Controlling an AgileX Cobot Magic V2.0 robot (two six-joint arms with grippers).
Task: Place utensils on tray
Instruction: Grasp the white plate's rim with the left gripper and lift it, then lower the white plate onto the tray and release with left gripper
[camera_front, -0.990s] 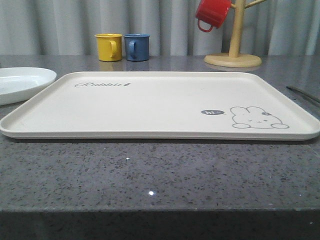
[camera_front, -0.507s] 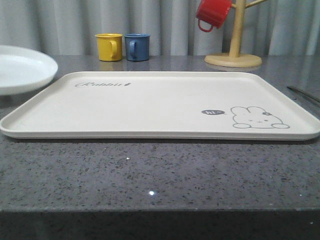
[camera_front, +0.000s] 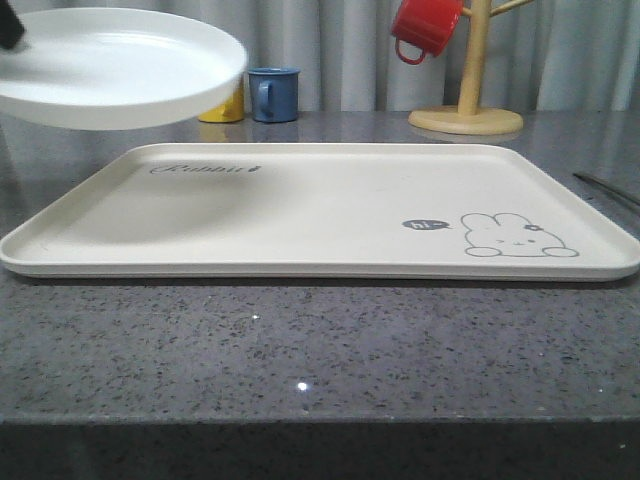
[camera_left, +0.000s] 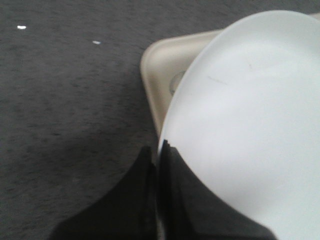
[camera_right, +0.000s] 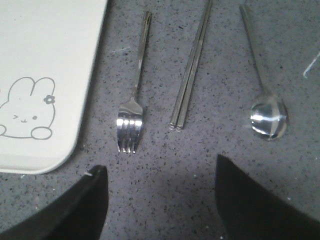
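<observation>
The cream tray (camera_front: 330, 215) with a rabbit drawing lies flat mid-table, nothing on it. A fork (camera_right: 132, 115), a pair of chopsticks (camera_right: 190, 75) and a spoon (camera_right: 267, 117) lie side by side on the grey counter just right of the tray's edge (camera_right: 45, 75). My right gripper (camera_right: 160, 167) hovers open above them, nearest the fork tines and the chopstick ends, holding nothing. One thin utensil (camera_front: 605, 187) shows at the table's far right. My left gripper (camera_left: 160, 150) is shut on the rim of a round white plate (camera_left: 250, 125), held in the air over the tray's left corner (camera_left: 160, 65).
The white plate (camera_front: 115, 65) hangs above the table's left side, partly covering a yellow cup (camera_front: 222, 108). A blue cup (camera_front: 273, 94) stands at the back. A red cup (camera_front: 425, 27) hangs on a wooden mug tree (camera_front: 468, 100) at the back right.
The white plate has risen from the table at the left and moved right, now held high over the tray's left end and shading it. The tray has stayed still.
</observation>
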